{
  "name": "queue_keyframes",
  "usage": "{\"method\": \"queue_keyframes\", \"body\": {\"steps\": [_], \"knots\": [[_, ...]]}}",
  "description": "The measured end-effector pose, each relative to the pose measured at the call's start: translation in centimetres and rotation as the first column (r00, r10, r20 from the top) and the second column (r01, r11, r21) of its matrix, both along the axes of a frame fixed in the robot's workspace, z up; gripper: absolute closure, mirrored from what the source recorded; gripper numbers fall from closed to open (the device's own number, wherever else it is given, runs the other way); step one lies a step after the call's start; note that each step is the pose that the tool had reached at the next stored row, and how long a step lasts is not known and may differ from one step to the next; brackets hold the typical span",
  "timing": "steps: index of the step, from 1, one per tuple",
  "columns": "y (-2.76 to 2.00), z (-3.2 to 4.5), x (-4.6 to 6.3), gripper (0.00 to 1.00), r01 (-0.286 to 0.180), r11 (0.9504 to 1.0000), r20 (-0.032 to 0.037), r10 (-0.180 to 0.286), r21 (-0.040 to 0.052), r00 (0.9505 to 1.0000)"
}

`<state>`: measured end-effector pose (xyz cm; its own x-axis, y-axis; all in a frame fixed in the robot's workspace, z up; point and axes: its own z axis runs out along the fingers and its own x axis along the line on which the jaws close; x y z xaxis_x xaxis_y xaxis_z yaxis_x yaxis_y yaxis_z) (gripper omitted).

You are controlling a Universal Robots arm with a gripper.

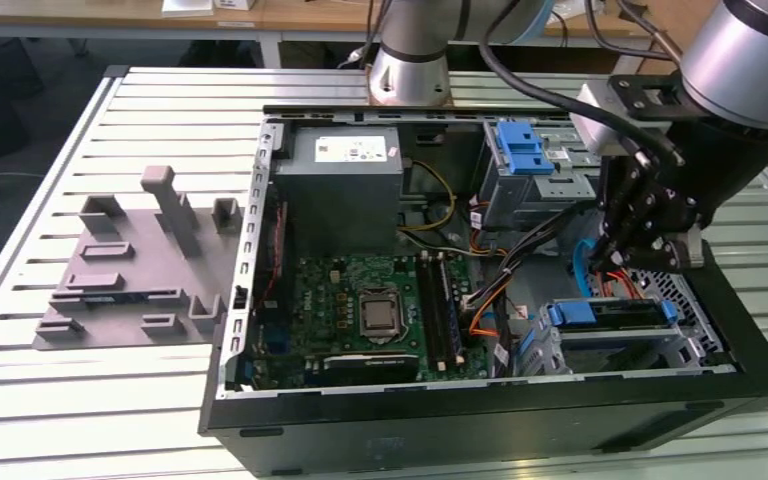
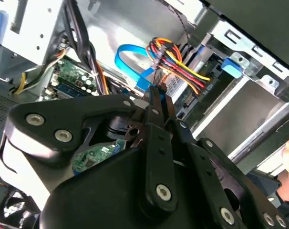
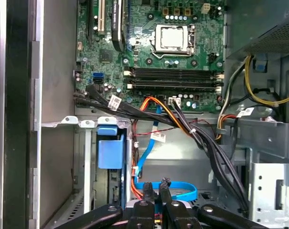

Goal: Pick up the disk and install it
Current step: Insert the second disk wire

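Pincer [image 3: 155,187] pressed together, most likely holding something thin — inside the computer case [image 1: 491,420]; disk [image 1: 611,315] seated in drive bay just below it; blue cable [image 3: 170,188] beside the fingertips.

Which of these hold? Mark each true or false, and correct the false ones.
1. The computer case lies open on a slatted metal table. True.
2. The grey plastic fixture sits inside the case. False: it lies on the table, outside the case on the exterior view's left.
3. The gripper is down inside the case, towards the exterior view's right. True.
4. The disk lies on the table outside the case. False: with its blue frame, it sits in a bay inside the case, below the gripper in the exterior view.
5. A large cooler covers the processor socket. False: the socket is uncovered.
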<state>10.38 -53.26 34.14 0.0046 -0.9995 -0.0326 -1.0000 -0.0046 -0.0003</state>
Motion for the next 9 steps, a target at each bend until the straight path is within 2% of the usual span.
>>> {"method": "queue_keyframes", "body": {"steps": [4,9], "knots": [[-0.80,-0.21,-0.02,0.84,-0.005,1.0000,0.0053,0.005,0.0002,1.0000],[-1.19,-0.25,-0.18,0.84,-0.008,1.0000,0.0079,0.008,0.0021,0.9999]]}}
